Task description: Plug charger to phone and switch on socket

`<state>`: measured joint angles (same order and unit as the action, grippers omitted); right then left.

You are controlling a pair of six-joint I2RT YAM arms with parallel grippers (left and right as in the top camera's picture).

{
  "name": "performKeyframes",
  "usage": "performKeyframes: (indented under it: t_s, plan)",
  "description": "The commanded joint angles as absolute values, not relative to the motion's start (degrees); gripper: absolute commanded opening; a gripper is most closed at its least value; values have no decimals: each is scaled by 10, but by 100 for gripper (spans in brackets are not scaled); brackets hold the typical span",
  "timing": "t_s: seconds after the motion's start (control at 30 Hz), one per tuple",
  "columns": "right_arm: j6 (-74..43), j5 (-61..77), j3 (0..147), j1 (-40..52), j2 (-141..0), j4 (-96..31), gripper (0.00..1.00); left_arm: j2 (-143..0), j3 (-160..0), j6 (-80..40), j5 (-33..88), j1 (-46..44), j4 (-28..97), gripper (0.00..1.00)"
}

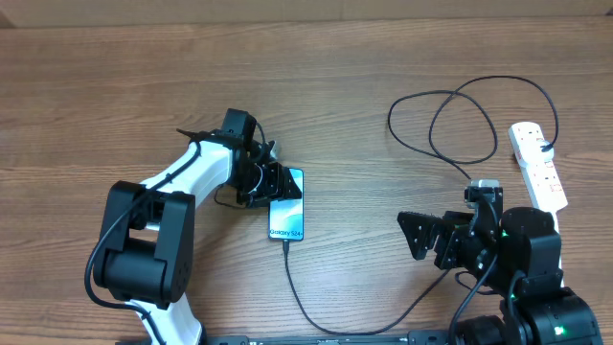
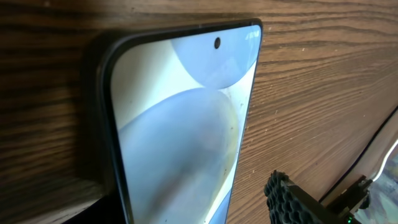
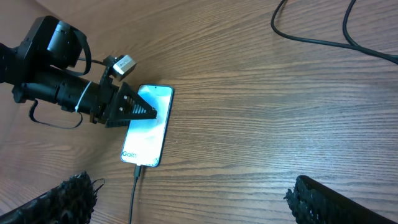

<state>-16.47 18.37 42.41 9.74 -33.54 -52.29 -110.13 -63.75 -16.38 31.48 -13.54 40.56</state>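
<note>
Nearest us, at the lower right of the overhead view, the right hand (image 1: 410,237) hovers over the bare desk (image 1: 96,77). Its fingers are spread wide with nothing between them.

The charger (image 1: 305,305) sweeps along the bottom edge of that frame as a thin black line. It then climbs to the phone (image 1: 287,218), where its small tip sits at the phone's lower short end.

The phone lies flat just left of the frame's middle, with its screen lit pale blue and the "Galaxy" text near the cable end. The left hand (image 1: 278,180) hangs over the phone's upper end. In its own wrist view we see one finger pad (image 2: 292,199) at the lower right, with bare wood showing between it and the phone's edge. The hand is partly spread and pinches nothing.

Farther off, in the upper right, the charger makes loose loops on the desk. It then reaches the white socket (image 1: 538,168), ending in a dark plug (image 1: 547,147) on the socket's upper part. We cannot tell how the socket's switches stand.
</note>
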Motion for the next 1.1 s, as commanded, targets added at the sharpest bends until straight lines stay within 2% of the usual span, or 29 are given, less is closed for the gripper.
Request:
performKeyframes:
  t_s: [0.0, 1.07]
  plan:
    - [-164, 176, 431, 96, -335, -520, 100, -1151, -601, -175, 154, -131, 418, 59]
    - [-164, 176, 431, 96, -335, -520, 100, -1151, -601, -180, 143, -131, 422, 61]
